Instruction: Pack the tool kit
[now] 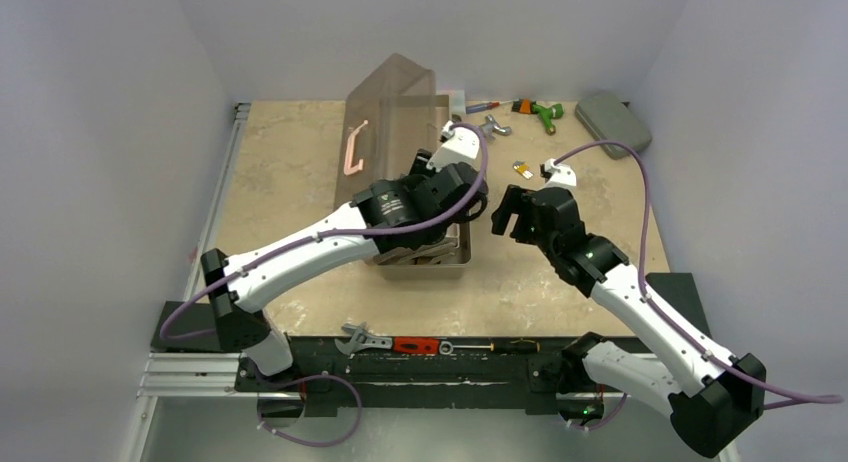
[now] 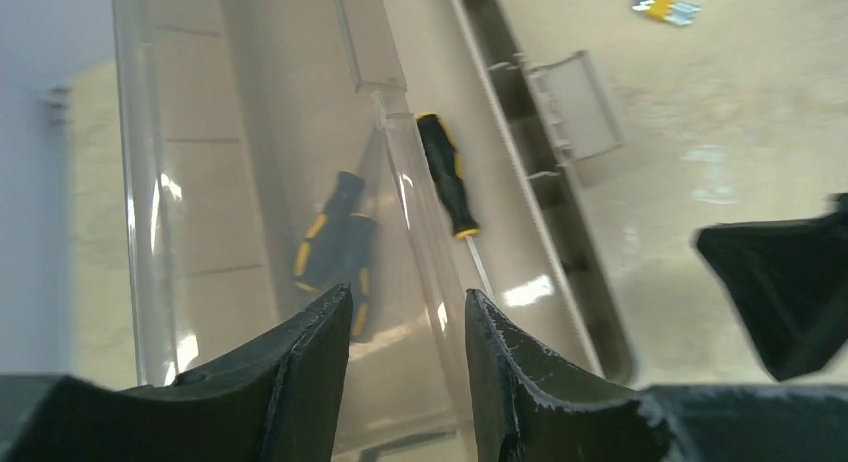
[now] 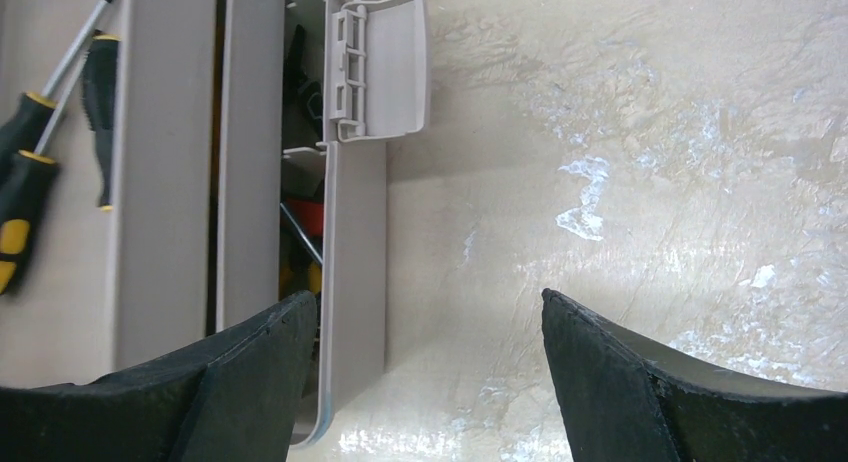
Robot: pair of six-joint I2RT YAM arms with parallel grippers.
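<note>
Soft, even overhead light fills the top view, with only faint shadows beneath the arms. White glare patches mottle the desk (image 3: 680, 102) in the right wrist view. The left wrist view is blurred, with reflections streaking the toolbox (image 2: 190, 222) plastic.

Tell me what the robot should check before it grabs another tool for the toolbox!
1. Left gripper empty: ok, jaws apart, nothing pinched.
2. Right gripper ready: ok, open wide over bare table.
3. Toolbox lid open: ok, standing up.
4. Black-and-yellow screwdriver inside the toolbox: ok.
5. Every tool packed: not ok. A red-handled tool lies by the arm bases and a green-handled tool at the far edge.
6. Room left inside: cannot tell.
</note>
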